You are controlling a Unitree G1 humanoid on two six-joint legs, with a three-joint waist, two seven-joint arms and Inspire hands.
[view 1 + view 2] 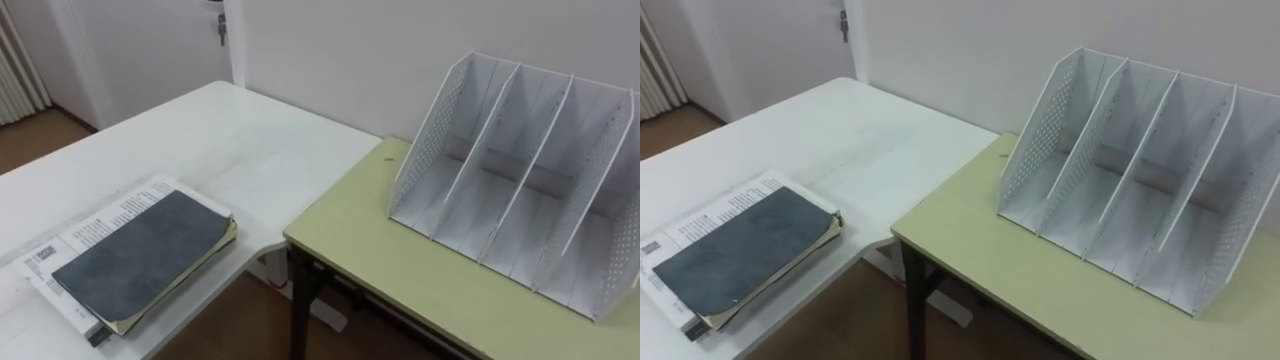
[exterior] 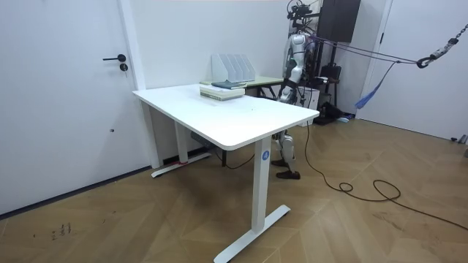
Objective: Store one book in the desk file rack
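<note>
No wording can be made out anywhere. Lines of small dark print are seen on the white cover of the lower book (image 1: pixel 105 212), along the strip left uncovered by the dark grey book (image 1: pixel 140 258) lying on it; the characters are too small to be read. A small square printed patch (image 1: pixel 42 254), like a code or label, is seen at that cover's near left corner, also illegible. In the room view a small round blue sticker (image 2: pixel 265 154) is carried on the near leg of the white counter (image 2: pixel 219 120); its mark cannot be read.

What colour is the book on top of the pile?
Dark bluish grey. The top book shows best in the left eye view.
</note>
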